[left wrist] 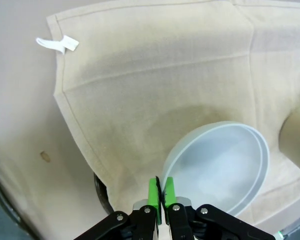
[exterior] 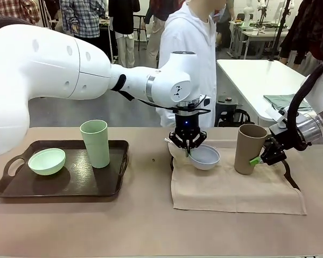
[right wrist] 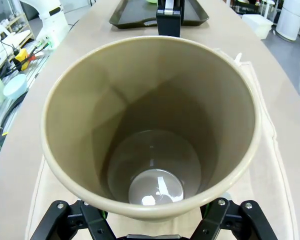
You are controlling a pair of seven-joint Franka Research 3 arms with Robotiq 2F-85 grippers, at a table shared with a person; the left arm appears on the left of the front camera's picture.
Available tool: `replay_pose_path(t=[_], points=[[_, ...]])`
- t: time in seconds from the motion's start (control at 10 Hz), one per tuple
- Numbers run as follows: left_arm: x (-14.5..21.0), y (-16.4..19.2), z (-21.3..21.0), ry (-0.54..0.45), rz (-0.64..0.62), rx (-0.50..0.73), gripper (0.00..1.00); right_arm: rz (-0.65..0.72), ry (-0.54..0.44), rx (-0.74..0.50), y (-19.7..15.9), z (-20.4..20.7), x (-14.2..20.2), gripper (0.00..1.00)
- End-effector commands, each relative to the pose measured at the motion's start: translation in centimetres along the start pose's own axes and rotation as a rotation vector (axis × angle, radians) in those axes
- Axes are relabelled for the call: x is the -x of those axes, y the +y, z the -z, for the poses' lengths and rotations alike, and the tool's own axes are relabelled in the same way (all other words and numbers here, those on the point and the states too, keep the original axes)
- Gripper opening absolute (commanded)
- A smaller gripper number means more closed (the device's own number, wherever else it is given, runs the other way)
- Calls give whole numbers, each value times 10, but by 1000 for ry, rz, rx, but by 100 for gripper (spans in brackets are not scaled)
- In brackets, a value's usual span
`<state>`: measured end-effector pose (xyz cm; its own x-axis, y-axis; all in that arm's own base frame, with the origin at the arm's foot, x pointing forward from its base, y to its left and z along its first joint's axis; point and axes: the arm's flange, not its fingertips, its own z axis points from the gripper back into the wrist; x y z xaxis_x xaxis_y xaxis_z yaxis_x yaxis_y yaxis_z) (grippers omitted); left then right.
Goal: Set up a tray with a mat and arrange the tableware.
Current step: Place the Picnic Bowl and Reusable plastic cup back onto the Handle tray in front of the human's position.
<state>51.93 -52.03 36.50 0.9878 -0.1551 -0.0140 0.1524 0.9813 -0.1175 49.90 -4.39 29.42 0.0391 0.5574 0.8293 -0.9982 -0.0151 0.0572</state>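
The left gripper (exterior: 189,149), clamped on the rim of the greyish white bowl (exterior: 205,156), is seemingly setting it on the mat (exterior: 231,191), next needing a level release, while the right gripper (exterior: 264,156) is straddling the tan tumbler (exterior: 249,148), grip unclear

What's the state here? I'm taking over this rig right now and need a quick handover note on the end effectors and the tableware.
Left end effector: shut on the rim of the greyish white bowl, held tilted low over the mat.
Right end effector: jaws straddle the tan tumbler, upright on the mat; gripped or loose, unclear.
Pale mint bowl and pale green tumbler: on the dark tray at the robot's left.
Done: mat spread over the second tray; tan tumbler on it.
Left: set the bowl down, release; probably bring the other two pieces over.
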Motion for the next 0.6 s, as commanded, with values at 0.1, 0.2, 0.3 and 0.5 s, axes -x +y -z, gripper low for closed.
replay_pose_path(t=[0.1, 0.2, 0.3, 0.5], points=[[-6, -3, -6, 19, -19, -12, 100, -1, 16, 7, -6, -2, -1, 100], [-7, -1, -8, 34, -28, -7, 26, 18, 27, 14, -7, -6, 0, 100], [-7, 1, -9, 45, -30, 2, 100, 31, 50, 23, -7, -11, 1, 100], [-5, 6, -18, 56, -25, 23, 100, 50, 111, 45, -8, -26, 2, 100]])
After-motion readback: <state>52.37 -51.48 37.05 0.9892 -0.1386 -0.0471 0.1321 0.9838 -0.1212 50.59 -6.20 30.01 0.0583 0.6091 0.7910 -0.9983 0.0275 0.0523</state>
